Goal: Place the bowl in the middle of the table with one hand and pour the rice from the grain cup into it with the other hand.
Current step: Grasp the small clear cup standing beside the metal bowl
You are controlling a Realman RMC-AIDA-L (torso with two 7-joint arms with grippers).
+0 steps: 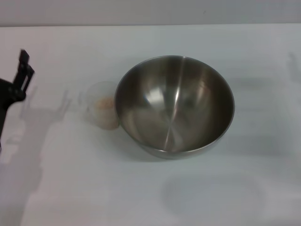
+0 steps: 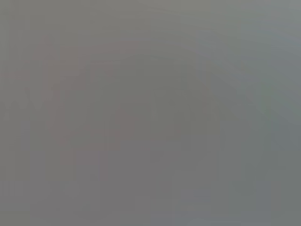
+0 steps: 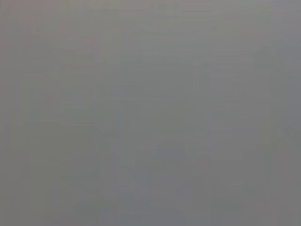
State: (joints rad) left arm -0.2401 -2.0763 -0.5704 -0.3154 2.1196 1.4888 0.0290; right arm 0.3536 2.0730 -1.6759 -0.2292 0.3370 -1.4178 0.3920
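The steel bowl (image 1: pixel 175 106) stands on the white table (image 1: pixel 94 188) near the middle, and I see no rice inside it. The translucent grain cup (image 1: pixel 101 111) stands upright just left of the bowl, touching or nearly touching its side, with pale rice (image 1: pixel 104 103) in it. My left gripper (image 1: pixel 21 70) is at the far left edge of the head view, well left of the cup and holding nothing. My right gripper is out of view. Both wrist views show only plain grey.
A grey wall strip (image 1: pixel 150 12) runs along the table's far edge. The shadow of my left arm (image 1: pixel 28 155) falls on the table's left front.
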